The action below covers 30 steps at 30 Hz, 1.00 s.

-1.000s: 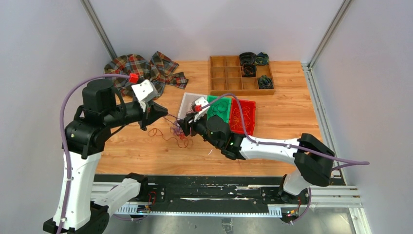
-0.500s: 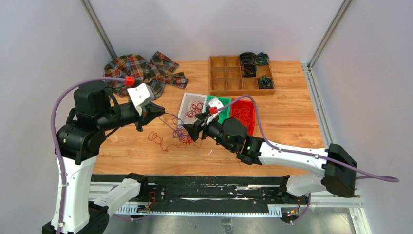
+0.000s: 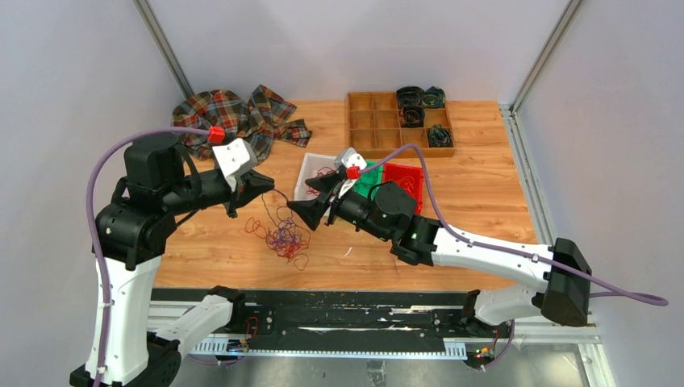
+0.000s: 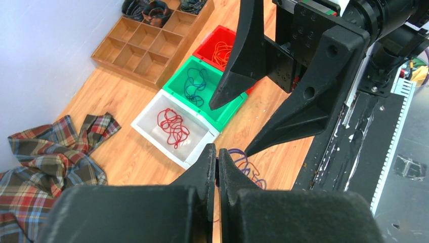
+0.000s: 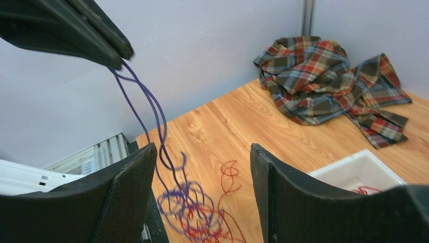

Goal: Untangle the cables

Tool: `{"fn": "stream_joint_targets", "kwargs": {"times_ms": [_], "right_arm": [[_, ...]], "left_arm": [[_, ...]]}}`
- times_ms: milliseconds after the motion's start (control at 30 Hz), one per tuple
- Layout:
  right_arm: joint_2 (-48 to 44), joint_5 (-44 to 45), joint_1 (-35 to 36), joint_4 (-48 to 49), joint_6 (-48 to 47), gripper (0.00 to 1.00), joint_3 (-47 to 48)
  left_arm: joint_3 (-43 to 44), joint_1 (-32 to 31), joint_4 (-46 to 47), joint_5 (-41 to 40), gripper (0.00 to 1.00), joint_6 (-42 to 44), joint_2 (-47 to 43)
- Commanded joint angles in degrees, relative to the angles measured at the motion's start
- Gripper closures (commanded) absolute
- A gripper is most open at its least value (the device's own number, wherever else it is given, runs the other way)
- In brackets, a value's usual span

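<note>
Top external view, task partway: left fingers (image 4: 202, 172) pinch the purple cable (image 5: 152, 109) above the tabletop (image 3: 484, 193), its lower loops overlapping a red cable (image 5: 230, 169); right fingers (image 5: 126, 202) spread alongside; white bin (image 4: 154, 142) holds a sorted cable.

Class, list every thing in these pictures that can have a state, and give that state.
left gripper: shut on purple cable.
right gripper: open, holding nothing.
purple cable: one end lifted, rest tangled with loose red cable on table.
white bin: holds second red cable.
green bin: holds dark cable.
red bin: holds orange cable.
wooden tray: partly filled.
plaid cloth: crumpled.
</note>
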Motion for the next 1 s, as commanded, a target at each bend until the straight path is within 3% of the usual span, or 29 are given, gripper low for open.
{"fn": "stream_joint_targets", "kwargs": {"times_ms": [0, 167, 267, 367, 533, 567, 600, 633, 667, 800, 967], "right_arm": [[1.60, -3.75, 1.30, 1.65, -0.82, 0.32, 4.29], [4.16, -3.98, 1.76, 0.31, -1.63, 0.32, 7.51], [6.43, -2.28, 1.76, -3.05, -2.63, 0.41, 11.03], [7.77, -1.62, 1.73, -3.86, -3.75, 0.60, 12.33], [7.16, -2.12, 1.75, -2.96, -4.35, 0.99, 12.49], [6.62, -2.05, 1.77, -2.38, -4.35, 0.99, 11.99], [5.95, -1.85, 1.76, -1.94, -4.30, 0.99, 11.42], [5.29, -1.64, 1.77, -1.63, -4.26, 0.99, 10.82], [4.58, -1.56, 1.76, -1.57, -4.27, 0.99, 10.34], [1.79, -1.26, 1.77, -1.08, -3.77, 1.00, 7.93], [-0.75, -1.05, 1.77, -0.48, -2.63, 0.99, 6.44]], "left_arm": [[0.79, -0.31, 0.16, 1.17, 1.00, -0.21, -0.21], [1.12, -0.31, 0.16, 1.47, 1.00, -0.36, -0.16], [2.01, -0.31, 0.22, 2.31, 1.00, -1.11, 0.09], [2.94, -0.31, 0.23, 3.81, 1.00, -2.01, 0.23], [3.51, -0.31, 0.23, 7.79, 0.97, -3.60, 0.15], [3.51, -0.31, 0.23, 7.67, 0.79, -3.45, 0.10], [3.63, -0.31, 0.23, 6.93, 0.51, -3.44, 0.06], [3.68, -0.29, 0.23, 5.90, 0.30, -3.31, -0.05], [3.62, -0.30, 0.23, 4.72, 0.22, -2.92, -0.25], [1.54, -0.31, 0.23, 0.57, 0.10, -2.23, -1.26], [-2.03, -0.31, 0.23, -0.70, 0.09, -1.83, -3.00]]}}
